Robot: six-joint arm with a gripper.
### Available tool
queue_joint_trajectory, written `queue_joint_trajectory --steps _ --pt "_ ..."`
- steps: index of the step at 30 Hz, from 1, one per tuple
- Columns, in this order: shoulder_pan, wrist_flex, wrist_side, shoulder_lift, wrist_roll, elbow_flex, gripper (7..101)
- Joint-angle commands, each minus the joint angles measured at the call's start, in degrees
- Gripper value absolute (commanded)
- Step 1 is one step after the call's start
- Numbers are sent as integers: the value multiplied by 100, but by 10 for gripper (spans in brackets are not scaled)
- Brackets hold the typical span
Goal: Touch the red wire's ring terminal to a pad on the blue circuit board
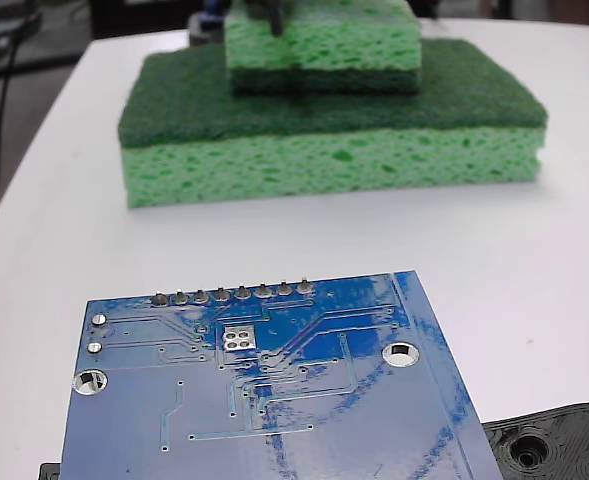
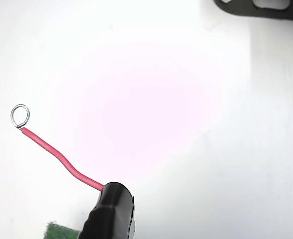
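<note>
One thin, wavy red wire (image 2: 61, 158) is showing in the wrist view, running up and to the left from a black, tape-wrapped gripper tip (image 2: 109, 211) at the bottom edge. A small round silver ring terminal (image 2: 20, 115) is sitting at the wire's far end, hanging over bare white table (image 2: 196, 149) and touching nothing that can be made out. The gripper is cut off by the frame, and its fingers are hiding under the black wrapping, so whether they are spread or pressed together on the wire cannot be told.

Nearest the camera in the fixed view, a glossy blue square circuit board (image 1: 274, 390) is lying with its lower edge cut off. A row of eight grey solder pads (image 1: 232, 294) is lining its far edge, and silver-rimmed mounting holes (image 1: 402, 354) are showing at its sides. Neither wire nor ring is appearing in this view.

Just beside the board's right corner, a black plastic part with holes (image 1: 559, 445) is poking in, mostly cropped. Farther back, two green sponges (image 1: 334, 130) are stacked, the smaller on top, slightly blurred. A dark object at the top sponge's upper edge is too cropped to identify.
</note>
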Motion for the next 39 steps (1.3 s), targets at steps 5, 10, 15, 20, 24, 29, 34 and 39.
queue_joint_trajectory --steps 5,10,15,20,24,29,34,39 --pt "-158 -26 343 9 35 -26 1003" --pt "-167 -18 360 9 18 -35 1003" --pt "-176 -18 369 9 18 -35 1003" --pt "-176 -18 369 9 18 -35 1003" --pt "-185 -18 369 9 18 -35 1003" --pt "-299 -18 466 9 26 -35 1003" --pt "-308 -26 475 9 26 -35 1003" --pt "-308 -26 483 9 35 -35 1003"
